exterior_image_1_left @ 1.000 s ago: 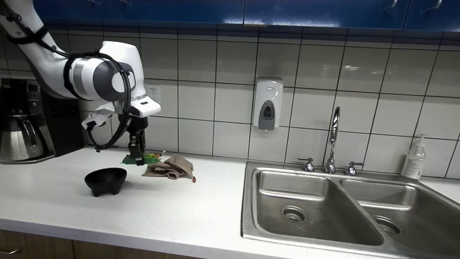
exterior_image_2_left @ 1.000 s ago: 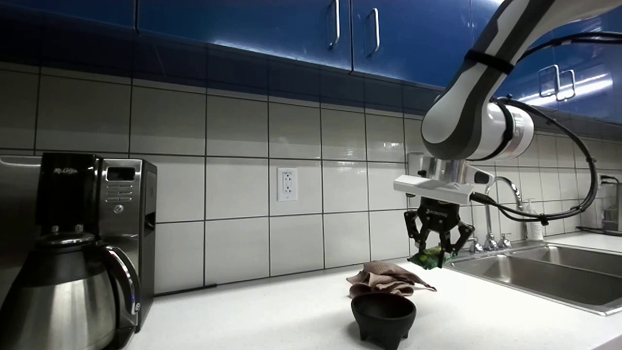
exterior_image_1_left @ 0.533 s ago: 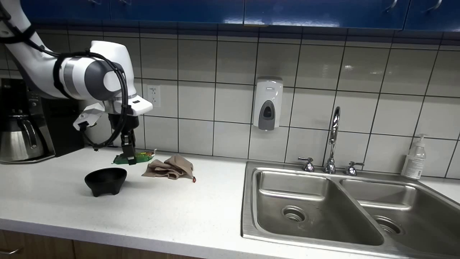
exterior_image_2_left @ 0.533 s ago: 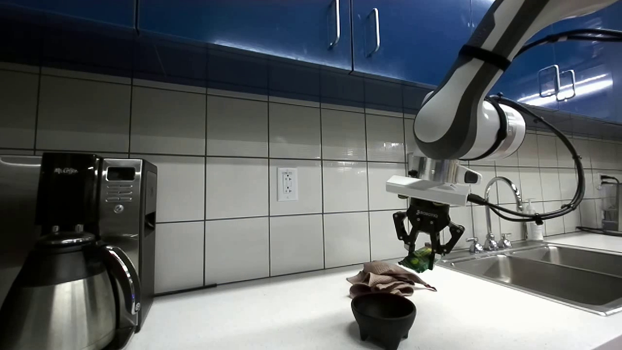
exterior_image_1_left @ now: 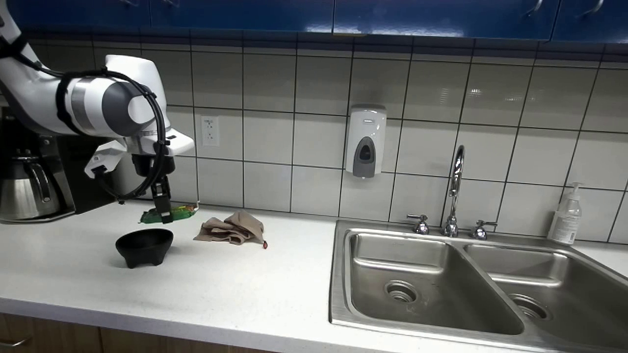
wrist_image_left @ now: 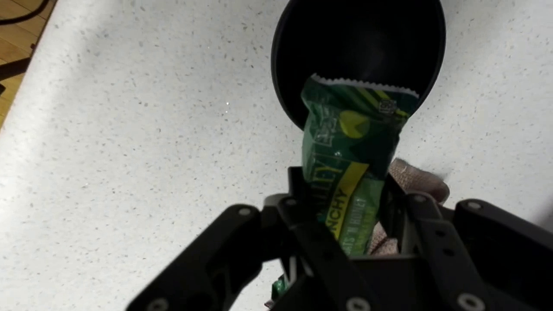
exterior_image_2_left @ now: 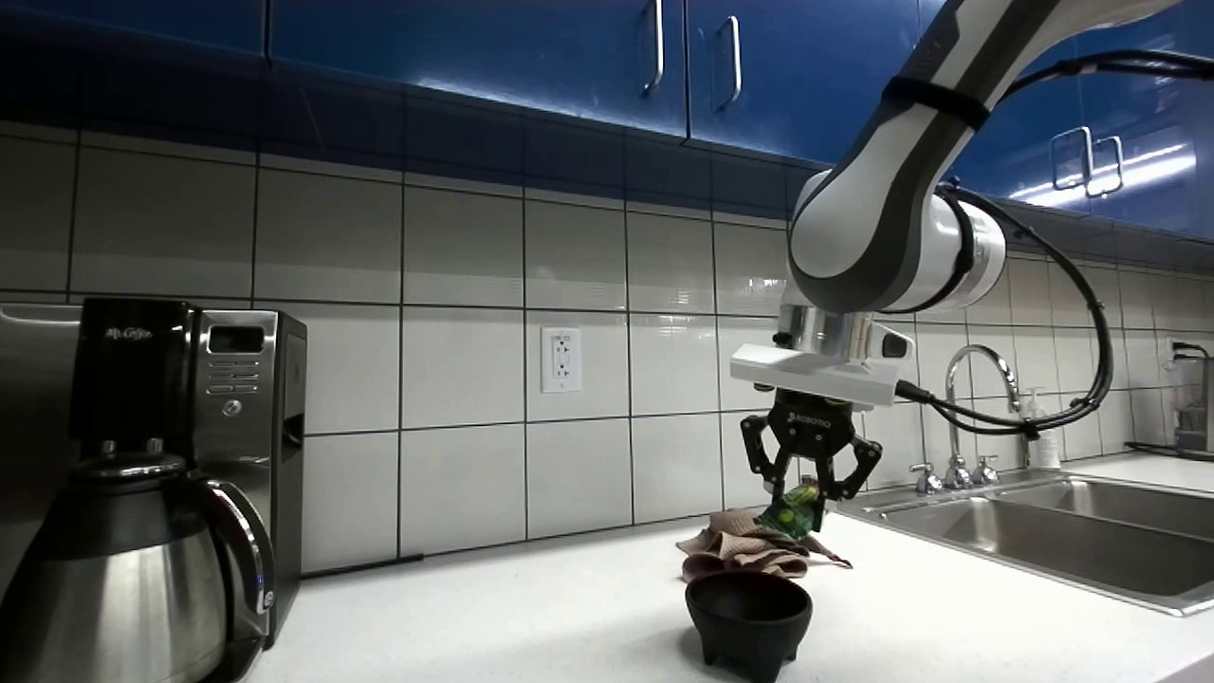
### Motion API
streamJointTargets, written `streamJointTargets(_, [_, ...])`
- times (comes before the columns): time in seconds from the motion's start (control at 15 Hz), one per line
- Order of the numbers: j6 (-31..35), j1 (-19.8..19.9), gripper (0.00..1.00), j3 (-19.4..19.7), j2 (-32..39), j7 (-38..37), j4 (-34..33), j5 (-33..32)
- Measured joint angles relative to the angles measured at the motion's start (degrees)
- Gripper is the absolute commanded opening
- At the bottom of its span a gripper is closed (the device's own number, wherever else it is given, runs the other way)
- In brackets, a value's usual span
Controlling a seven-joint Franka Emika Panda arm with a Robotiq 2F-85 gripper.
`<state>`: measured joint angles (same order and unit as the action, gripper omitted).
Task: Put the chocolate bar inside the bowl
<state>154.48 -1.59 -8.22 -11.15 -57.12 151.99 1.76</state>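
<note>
- Wrist view: the claw (wrist_image_left: 344, 185) grips one granola bar (wrist_image_left: 351, 160), whose end overlaps the rim of one black footed bowl (wrist_image_left: 367, 43) from this angle.
- In both exterior views, claw and bar hang above the surface (exterior_image_1_left: 235, 289), nearer the bowl than a second ago, the bar still outside it.
- Bowl and one crumpled brown cloth (exterior_image_1_left: 233, 228) stay unmoved.
- One Mr. Coffee coffeemaker (exterior_image_2_left: 133, 379), one steel sink (exterior_image_1_left: 339, 274) with two basins (exterior_image_1_left: 441, 299), one faucet (exterior_image_1_left: 456, 181) with two handles (exterior_image_1_left: 421, 226), one wall dispenser (exterior_image_1_left: 366, 139), one pump bottle (exterior_image_1_left: 566, 218).

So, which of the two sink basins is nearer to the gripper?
In an exterior view, the left basin: it lies between the gripper and the right basin, which is farther off.
</note>
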Motion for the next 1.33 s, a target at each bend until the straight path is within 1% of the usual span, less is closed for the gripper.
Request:
streamJointTargets(0.13, [0.54, 0.02, 0.16, -0.62, 0.30, -0.83, -0.01, -0.83])
streamJointTargets(0.27, [1.23, 0.09, 0.16, -1.18, 0.81, -2.75, -0.02, -3.14])
streamJointTargets(0.67, [4.17, 0.70, 0.16, -3.06, 2.69, -12.59, -0.18, -13.03])
streamJointTargets(0.87, [4.40, 0.59, 0.16, -3.89, 4.08, -14.90, -0.50, -14.85])
streamJointTargets(1.33, [4.40, 0.15, 0.16, -4.70, 8.28, -17.19, -2.44, -16.96])
